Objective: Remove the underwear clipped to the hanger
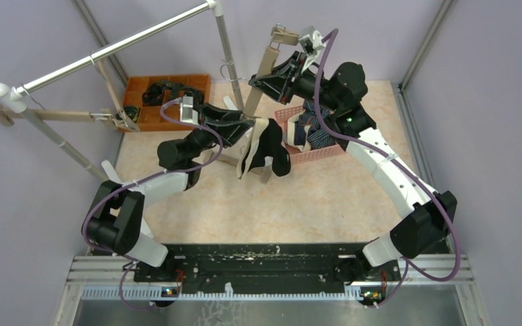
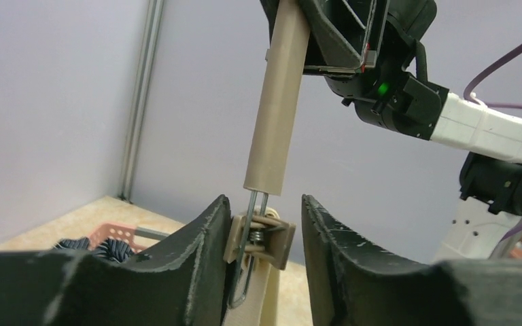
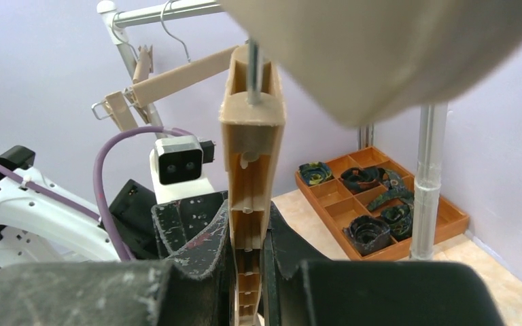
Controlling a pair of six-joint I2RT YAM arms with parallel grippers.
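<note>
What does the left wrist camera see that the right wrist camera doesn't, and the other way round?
Only the left wrist: the left gripper, open on either side of a spring clip, and a pink basket. Only the right wrist: an orange tray of rolled socks, and the rail with a second hanger. Both: the beige hanger, with the right gripper shut on it.

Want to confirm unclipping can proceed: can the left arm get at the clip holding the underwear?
Probably yes. The left pincer stands open with a finger on each side of the clip holding the underwear, nothing else between, and the right pincer grips the hanger.
</note>
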